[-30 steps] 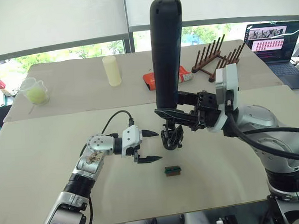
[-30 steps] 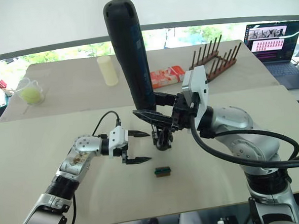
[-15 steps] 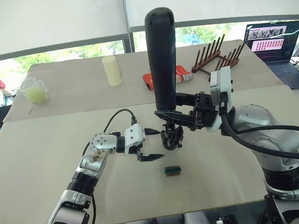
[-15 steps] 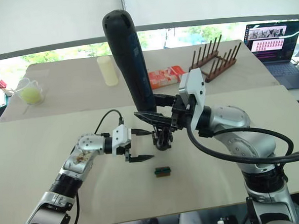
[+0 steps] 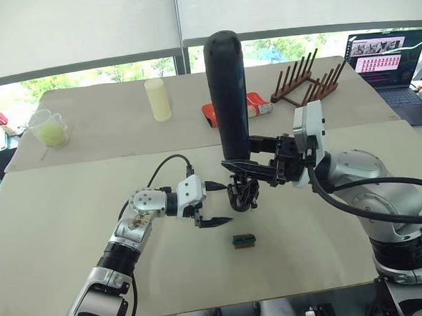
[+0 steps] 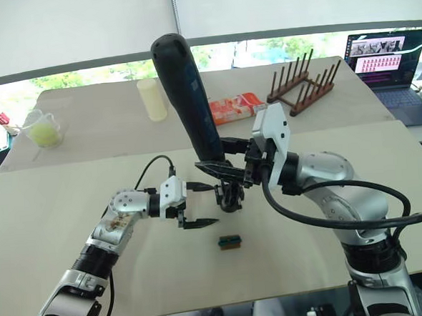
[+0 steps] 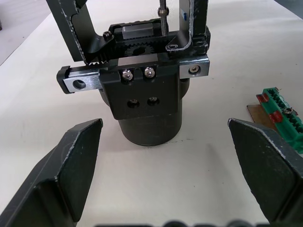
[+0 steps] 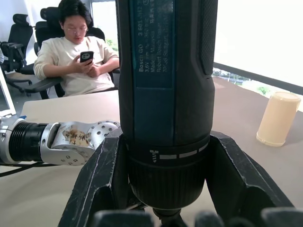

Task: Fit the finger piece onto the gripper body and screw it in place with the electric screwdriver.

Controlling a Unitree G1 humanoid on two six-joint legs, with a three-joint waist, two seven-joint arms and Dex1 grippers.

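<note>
The gripper body (image 5: 243,193) stands upright mid-table, a black round base (image 7: 147,124) under a toothed rail. Two black uprights rise from that rail; I cannot tell which is the finger piece. My left gripper (image 5: 222,202) is open, its fingers (image 7: 71,165) flanking the base without touching it. My right gripper (image 5: 258,169) is shut on the electric screwdriver (image 5: 227,100), held upright above the body. The thin bit (image 7: 163,14) comes down onto the body's top. In the right wrist view the fingers (image 8: 102,184) clamp the screwdriver's collar (image 8: 165,170).
A small green block (image 5: 244,240) lies just in front of the body. On the far table stand a cream cup (image 5: 157,99), a jug of green liquid (image 5: 49,128), a red pack (image 5: 212,113), a wooden rack (image 5: 303,81) and a laptop (image 5: 385,58). A seated person (image 8: 78,52) holds a phone.
The left gripper has moved right, closer to the gripper body, still open. The screwdriver has come down a little and its top has swung left, more upright.
</note>
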